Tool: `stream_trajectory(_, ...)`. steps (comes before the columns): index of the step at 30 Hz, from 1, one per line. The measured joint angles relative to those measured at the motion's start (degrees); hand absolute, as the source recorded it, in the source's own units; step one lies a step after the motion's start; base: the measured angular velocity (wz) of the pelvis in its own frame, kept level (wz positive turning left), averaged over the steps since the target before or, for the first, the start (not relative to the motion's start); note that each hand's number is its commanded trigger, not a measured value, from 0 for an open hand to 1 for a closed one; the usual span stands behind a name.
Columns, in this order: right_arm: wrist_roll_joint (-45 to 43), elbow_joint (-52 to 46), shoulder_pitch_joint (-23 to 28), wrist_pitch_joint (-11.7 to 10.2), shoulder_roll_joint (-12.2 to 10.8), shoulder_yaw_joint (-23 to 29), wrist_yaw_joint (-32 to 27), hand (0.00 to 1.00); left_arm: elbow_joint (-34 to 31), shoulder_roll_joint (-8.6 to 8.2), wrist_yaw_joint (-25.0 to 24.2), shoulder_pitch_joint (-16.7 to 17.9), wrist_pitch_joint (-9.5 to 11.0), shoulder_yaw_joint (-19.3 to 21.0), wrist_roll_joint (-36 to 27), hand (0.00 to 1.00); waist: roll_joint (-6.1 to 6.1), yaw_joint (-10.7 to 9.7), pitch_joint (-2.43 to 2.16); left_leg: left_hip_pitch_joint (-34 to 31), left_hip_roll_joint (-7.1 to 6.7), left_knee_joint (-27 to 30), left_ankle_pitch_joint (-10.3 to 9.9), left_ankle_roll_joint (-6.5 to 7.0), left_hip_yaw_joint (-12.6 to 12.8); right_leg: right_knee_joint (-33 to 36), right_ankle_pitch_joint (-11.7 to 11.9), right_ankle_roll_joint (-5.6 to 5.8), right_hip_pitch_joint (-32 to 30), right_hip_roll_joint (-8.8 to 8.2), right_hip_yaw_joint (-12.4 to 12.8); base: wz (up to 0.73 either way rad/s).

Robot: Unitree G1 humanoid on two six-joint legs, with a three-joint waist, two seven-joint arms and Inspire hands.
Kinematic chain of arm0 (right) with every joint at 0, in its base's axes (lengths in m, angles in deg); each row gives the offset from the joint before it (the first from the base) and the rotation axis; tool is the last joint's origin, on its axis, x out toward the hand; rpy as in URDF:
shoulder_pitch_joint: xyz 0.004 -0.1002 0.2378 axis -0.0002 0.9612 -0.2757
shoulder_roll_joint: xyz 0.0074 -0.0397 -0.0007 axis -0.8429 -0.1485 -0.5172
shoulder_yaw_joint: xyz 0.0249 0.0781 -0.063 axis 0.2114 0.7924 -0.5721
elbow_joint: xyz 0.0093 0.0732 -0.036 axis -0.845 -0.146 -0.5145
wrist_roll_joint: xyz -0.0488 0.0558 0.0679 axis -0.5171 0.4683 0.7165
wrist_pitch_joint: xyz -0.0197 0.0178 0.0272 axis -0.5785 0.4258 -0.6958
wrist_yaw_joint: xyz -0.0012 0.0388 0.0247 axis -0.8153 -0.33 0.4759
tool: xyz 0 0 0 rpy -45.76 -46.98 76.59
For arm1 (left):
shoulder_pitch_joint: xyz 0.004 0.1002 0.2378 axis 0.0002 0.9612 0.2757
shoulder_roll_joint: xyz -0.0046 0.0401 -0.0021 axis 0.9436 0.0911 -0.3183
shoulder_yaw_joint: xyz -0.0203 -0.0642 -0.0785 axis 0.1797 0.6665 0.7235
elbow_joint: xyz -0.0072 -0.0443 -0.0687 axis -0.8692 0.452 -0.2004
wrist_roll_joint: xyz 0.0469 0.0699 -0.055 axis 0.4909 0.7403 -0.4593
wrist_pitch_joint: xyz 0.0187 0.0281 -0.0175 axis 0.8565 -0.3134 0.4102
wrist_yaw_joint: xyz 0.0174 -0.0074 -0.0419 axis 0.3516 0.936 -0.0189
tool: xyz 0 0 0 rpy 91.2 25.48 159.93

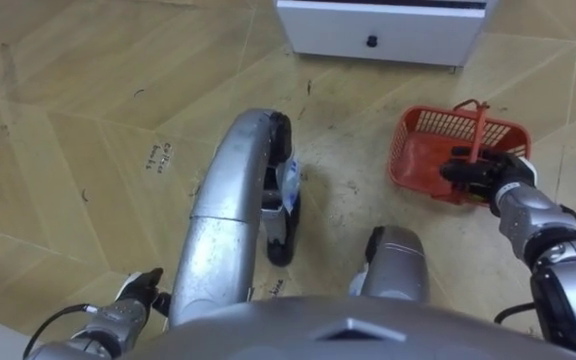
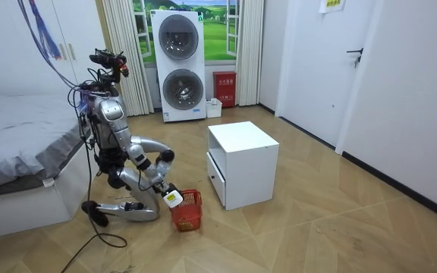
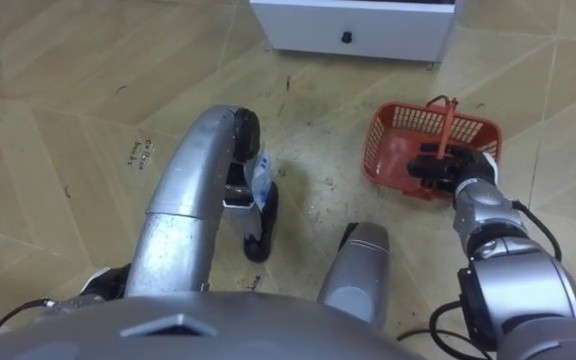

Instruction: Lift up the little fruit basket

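One hand is doing the work: my right hand (image 1: 488,175) is at the near wall of the red basket (image 1: 423,150). Its dark fingers (image 1: 462,168) are curled in where the upright handle (image 1: 480,125) comes down to the rim. As far as I can make out, they are still closing around the handle's lower end rather than resting beside it. The basket sits on the floor (image 1: 88,120) off to my right, near the white cabinet (image 1: 388,30) with its drawer, and I see nothing inside it. My left hand (image 1: 140,293) is low at my left side, well apart from the basket and idle; it is fully open. In the room view I am down low on the floor beside the bed (image 2: 14,144), legs folded, right arm reaching forward to the basket. I judge that the grasp is the step in hand and that the lift has not begun, since the basket's base looks flat on the floor. The next move calls for making sure the hold is firm around the handle, not just on the mesh rim. Then I should raise my arm straight up so the basket hangs beneath my hand and clears the floor without swinging against the cabinet. Held so low on the handle, it may tip as it leaves the ground, so I would lift slowly.
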Motion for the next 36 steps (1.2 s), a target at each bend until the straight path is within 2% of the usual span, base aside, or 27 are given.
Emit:
stream_trajectory(1,0.0,0.0,0.0,0.0,0.0,0.0,0.0,1.0,0.0,0.0,0.0,0.0,0.0,-0.1,0.0,0.0,-0.19,0.0,0.14,0.0,0.0,0.0,0.0,0.03,0.1,0.0,0.0,0.0,-0.1,-0.06,0.0,0.03)
stream_trajectory(3,0.1,0.0,0.0,0.0,0.1,-0.6,0.0,1.0,0.0,0.01,0.0,0.1,0.0,-0.9,0.0,0.0,0.12,0.2,0.09,-0.2,0.0,0.0,0.1,0.2,0.3,0.0,0.0,0.0,-0.2,-0.27,0.0,0.02)
stream_trajectory(13,0.6,0.4,0.0,0.0,0.2,-1.1,0.0,1.0,-0.1,0.0,-0.1,0.2,0.0,-1.0,-0.1,0.0,0.14,0.8,0.2,-0.4,-0.17,-0.1,0.4,0.79,0.6,0.0,0.0,0.0,-0.2,-1.01,0.0,0.03)
stream_trajectory(15,1.3,0.5,0.0,0.0,0.2,-1.0,-0.1,1.0,0.0,0.0,-0.1,0.4,0.0,-1.0,0.0,0.0,0.15,0.7,0.19,-0.4,-0.82,-0.1,0.5,0.75,0.5,0.0,0.0,0.0,0.1,-1.09,0.0,0.04)
stream_trajectory(19,1.3,0.4,0.0,0.0,0.2,-1.0,0.0,1.0,-0.3,0.01,-0.1,0.4,0.0,-0.9,0.0,0.0,-0.06,0.7,0.26,-0.3,-0.9,0.1,0.7,0.8,0.2,0.0,0.0,0.0,0.6,-0.93,0.0,0.02)
stream_trajectory(25,-1.5,-1.0,0.0,0.0,-0.5,-1.1,-0.7,1.0,-1.0,0.01,0.1,-0.3,0.2,-0.7,0.0,0.0,-1.39,-0.5,0.8,-0.6,-1.0,1.2,0.6,0.8,-1.1,-0.1,0.0,0.0,1.5,0.45,-0.8,-0.01)
stream_trajectory(28,-3.6,-4.6,0.1,0.0,-0.6,-1.2,-1.9,1.0,-1.5,0.05,0.2,-1.7,0.2,-0.5,0.0,0.0,-1.86,-1.9,0.64,-0.7,-1.5,2.2,0.4,1.33,-2.0,-0.2,0.0,-0.04,2.6,1.04,-1.4,0.0)
stream_trajectory(32,-7.1,-9.9,0.3,0.0,-2.5,-1.3,-3.1,1.0,-1.6,0.78,1.4,-4.2,0.2,1.5,0.2,0.0,-3.8,-3.4,0.66,-0.3,-1.91,2.9,-0.2,1.69,-3.0,-0.6,0.0,-0.03,3.8,1.34,-1.6,-0.02)
stream_trajectory(34,-9.3,-12.0,0.5,0.1,-3.1,-1.4,-3.4,1.0,-2.3,0.74,1.9,-5.0,0.1,1.6,0.6,0.0,-3.76,-4.3,0.58,0.8,-1.99,3.6,-1.4,1.96,-3.6,-1.4,0.0,-0.02,5.4,1.77,-1.7,-0.11)
stream_trajectory(36,-12.3,-16.7,1.6,0.2,-3.2,-2.3,-4.6,1.0,-3.2,0.76,3.2,-6.4,0.2,2.5,0.7,0.0,-3.32,-5.6,0.17,1.4,-2.1,4.3,-2.4,2.98,-3.9,-2.7,0.0,-0.09,6.9,2.3,-2.1,0.0)
